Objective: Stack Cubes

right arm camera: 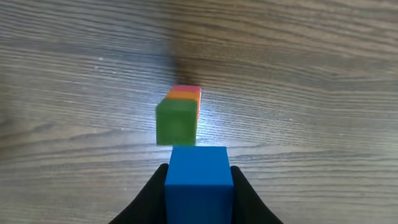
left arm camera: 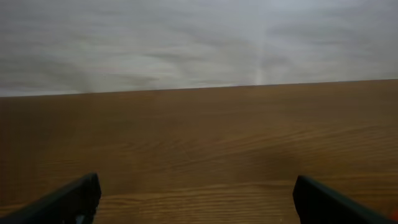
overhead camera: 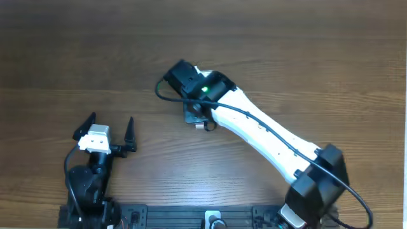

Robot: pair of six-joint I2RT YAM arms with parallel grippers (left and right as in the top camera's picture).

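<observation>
My right gripper (right arm camera: 199,179) is shut on a blue cube (right arm camera: 199,190), holding it in the air above the table. Just beyond it and lower down stands a small stack: a green cube (right arm camera: 176,122) on top of an orange cube (right arm camera: 188,93) and a pink one. In the top view the right arm stretches to the table's middle, where its gripper (overhead camera: 198,116) covers the cubes. My left gripper (overhead camera: 111,119) rests near its base at the left, open with nothing between its fingers (left arm camera: 71,200).
Bare wooden table (overhead camera: 305,57) lies all around the stack. The right arm's white link (overhead camera: 261,130) runs diagonally from the bottom right to the middle. A pale wall rises behind the table's far edge (left arm camera: 199,87).
</observation>
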